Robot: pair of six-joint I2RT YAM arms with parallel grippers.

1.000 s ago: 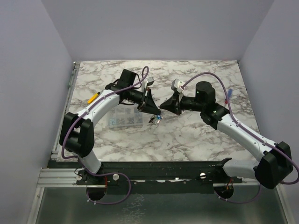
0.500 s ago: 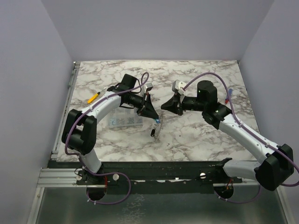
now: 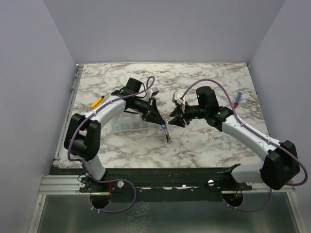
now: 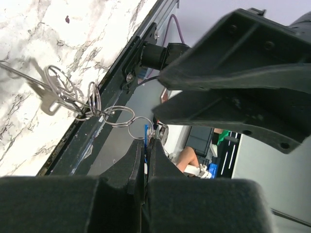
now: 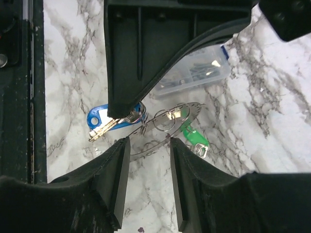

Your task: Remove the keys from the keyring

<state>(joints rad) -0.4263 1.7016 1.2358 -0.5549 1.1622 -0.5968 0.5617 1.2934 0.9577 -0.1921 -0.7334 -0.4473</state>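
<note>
Marbled worktop (image 3: 204,145) below, lilac walls around, and both arms meet over its middle. The left pincer (image 4: 146,146) is clamped tight on the blue-headed key (image 5: 99,119), and the rest of the bunch dangles just under its tip. The keyring (image 5: 190,109) hangs there clear of the worktop, with the green-headed key (image 5: 191,135) on its far side and a chain of small split rings (image 4: 119,116) trailing off. The right pincer (image 5: 148,141) comes in opposite, jaws parted about halfway and gripping nothing. The keyring sits right ahead of its gap, and the clear box (image 5: 194,73) lies beyond.

I read this as the set-up for pulling a key free: one side anchors, the other lines up. Next, the right pincer needs to close on the keyring's thin edge or a neighbouring key. It must aim finely, because the bunch hangs loose and may swing.
</note>
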